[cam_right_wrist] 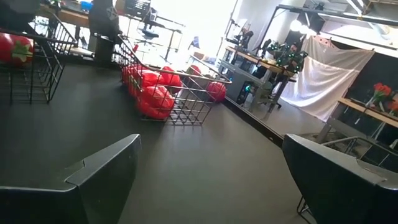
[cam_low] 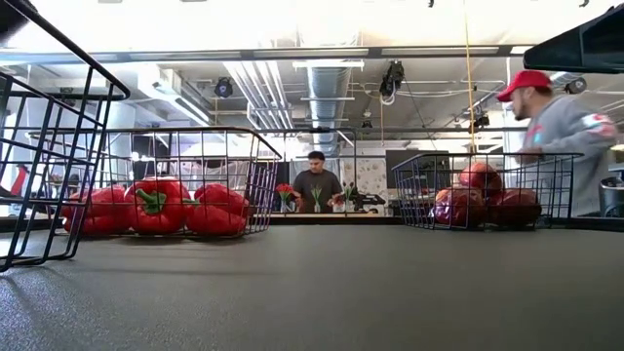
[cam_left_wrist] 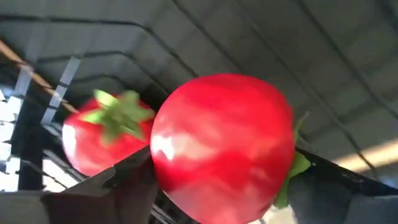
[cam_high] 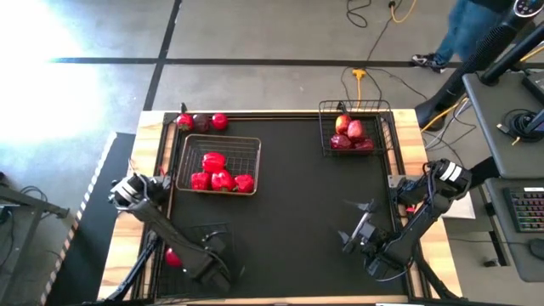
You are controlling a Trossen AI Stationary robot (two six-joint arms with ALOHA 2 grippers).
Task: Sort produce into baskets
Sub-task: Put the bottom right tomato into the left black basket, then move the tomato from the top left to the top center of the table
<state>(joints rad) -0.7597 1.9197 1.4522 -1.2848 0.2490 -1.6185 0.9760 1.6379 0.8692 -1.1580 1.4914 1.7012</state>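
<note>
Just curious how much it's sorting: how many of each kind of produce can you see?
Bell peppers: 4
Apples: 4
Tomatoes: 2
Loose pieces by the back edge, kind unclear: 3
Total: 13

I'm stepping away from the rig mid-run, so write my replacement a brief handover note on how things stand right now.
Left hand: shut on a tomato, at the near-left basket, which holds another tomato.
Right hand: open, empty, over the near-right mat.
Done: four peppers in the middle-left basket; apples in the far-right basket.
Left: release the held tomato; three loose pieces sit at the far-left edge.
</note>
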